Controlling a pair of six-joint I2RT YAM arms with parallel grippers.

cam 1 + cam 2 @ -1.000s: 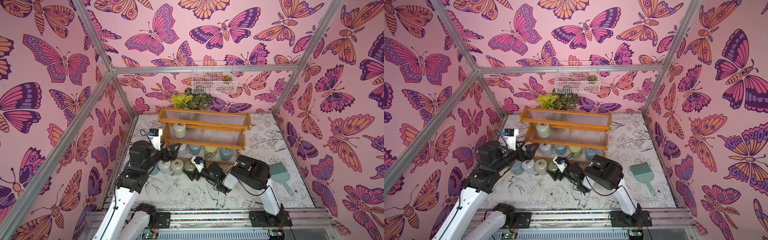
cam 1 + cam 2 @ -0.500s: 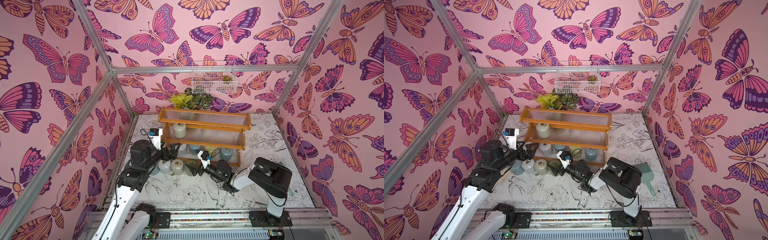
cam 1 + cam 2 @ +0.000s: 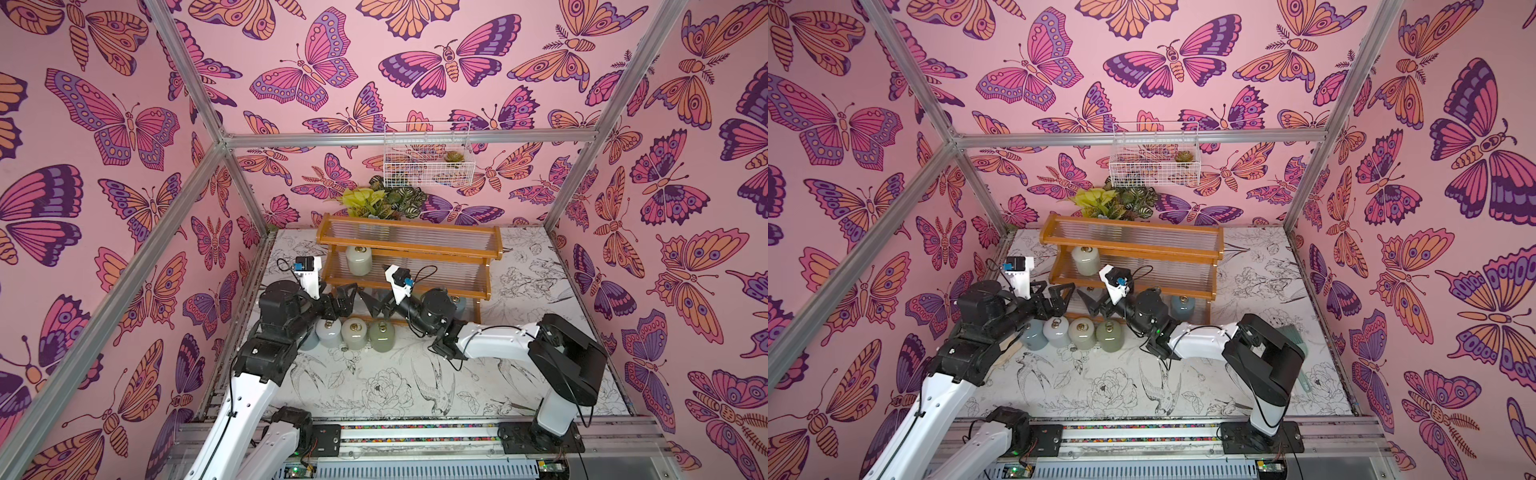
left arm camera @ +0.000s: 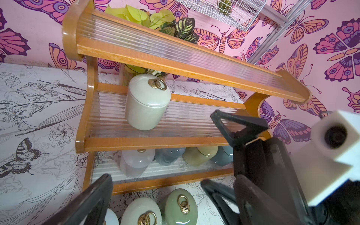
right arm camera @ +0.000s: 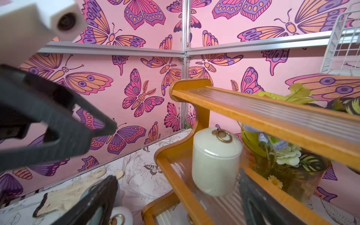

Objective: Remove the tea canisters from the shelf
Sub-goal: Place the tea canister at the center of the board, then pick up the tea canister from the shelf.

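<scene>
The wooden shelf (image 3: 409, 249) (image 3: 1133, 245) stands at the back of the table. One cream tea canister (image 3: 358, 259) (image 4: 148, 103) (image 5: 216, 161) is on its middle tier. Several more (image 4: 169, 155) sit on the bottom tier. Several canisters (image 3: 354, 333) (image 3: 1082, 332) stand on the table in front. My left gripper (image 3: 345, 297) (image 4: 155, 194) hangs open above those. My right gripper (image 3: 376, 301) (image 5: 175, 194) faces it, open and empty, level with the middle tier's front rail and short of the cream canister.
A white wire basket (image 3: 428, 162) hangs on the back wall above a potted plant (image 3: 382, 201) behind the shelf. A green dustpan (image 3: 1289, 332) lies at the right, half hidden by my right arm. The two grippers' fingertips are close together.
My right gripper has risen from the canisters on the table towards the shelf's middle tier while its elbow swung right. The left arm has hardly moved.
</scene>
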